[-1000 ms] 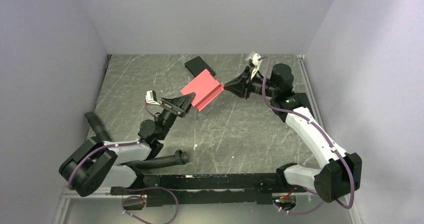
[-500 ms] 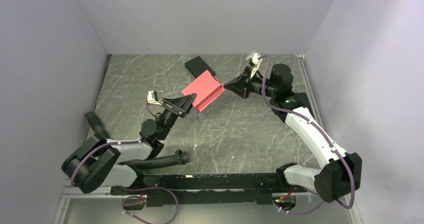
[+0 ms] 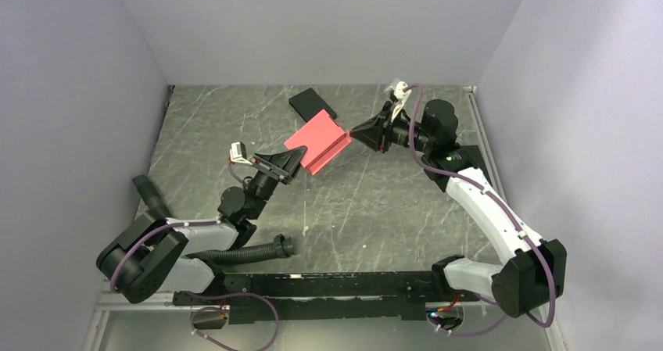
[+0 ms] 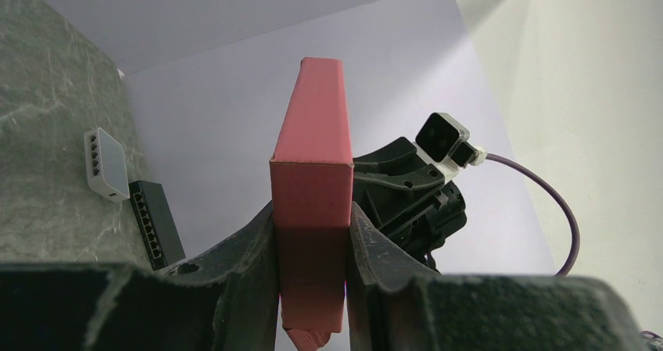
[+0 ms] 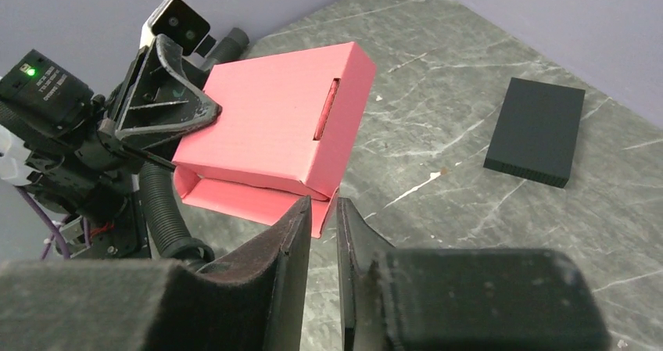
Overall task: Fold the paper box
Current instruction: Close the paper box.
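The left pincer (image 4: 311, 224) held the paper box (image 4: 311, 180) clamped across its narrow sides, clear of the table (image 5: 469, 202), its long body reaching away beyond the tips. The right pincer (image 5: 322, 214) stood narrowly parted just under the box's open end, with the loose flap's corner right at its tips and nothing plainly nipped.

The step looked to be closing that flap. It would be best pushed up and in from the tips with a light touch, with the opposite hold firm so the thin card neither twisted nor buckled.

A black flat box (image 5: 535, 132) lay well off to the right pincer's right and was no obstacle. Only the left pincer, off to the left, crowded the box's far end.
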{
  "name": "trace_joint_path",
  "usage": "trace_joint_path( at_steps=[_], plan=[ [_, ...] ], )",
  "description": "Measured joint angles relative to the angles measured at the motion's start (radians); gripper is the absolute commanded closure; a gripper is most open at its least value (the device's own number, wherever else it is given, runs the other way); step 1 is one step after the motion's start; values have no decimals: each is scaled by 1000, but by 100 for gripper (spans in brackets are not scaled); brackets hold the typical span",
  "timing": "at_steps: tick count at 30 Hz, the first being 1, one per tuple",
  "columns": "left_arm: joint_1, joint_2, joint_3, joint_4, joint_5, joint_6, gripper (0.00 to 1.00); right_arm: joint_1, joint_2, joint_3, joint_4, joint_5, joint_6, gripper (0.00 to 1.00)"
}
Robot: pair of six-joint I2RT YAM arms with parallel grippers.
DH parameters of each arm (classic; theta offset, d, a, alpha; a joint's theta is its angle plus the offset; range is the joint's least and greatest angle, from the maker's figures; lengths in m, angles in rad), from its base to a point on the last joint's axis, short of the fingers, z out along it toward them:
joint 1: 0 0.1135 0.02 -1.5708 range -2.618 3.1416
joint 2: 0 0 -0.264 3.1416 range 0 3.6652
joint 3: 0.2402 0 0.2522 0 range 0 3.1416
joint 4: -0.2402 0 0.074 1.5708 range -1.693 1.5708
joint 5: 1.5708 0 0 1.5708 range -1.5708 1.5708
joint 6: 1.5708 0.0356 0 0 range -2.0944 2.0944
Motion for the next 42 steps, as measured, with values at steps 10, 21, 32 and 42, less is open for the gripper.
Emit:
trace_joint_path(
  at_steps=[10,21,32,42],
  plan=[
    [0,0,0,1,0,0,100,0,0,6,-2,25,0,76],
    [0,0,0,0,0,0,100,8,6,6,-2,24,1,79],
    [0,0,0,0,-1,0,100,18,18,6,-2,24,0,95],
    [0,-7,0,-3,-7,0,100,19,20,6,-2,20,8,100]
  ],
)
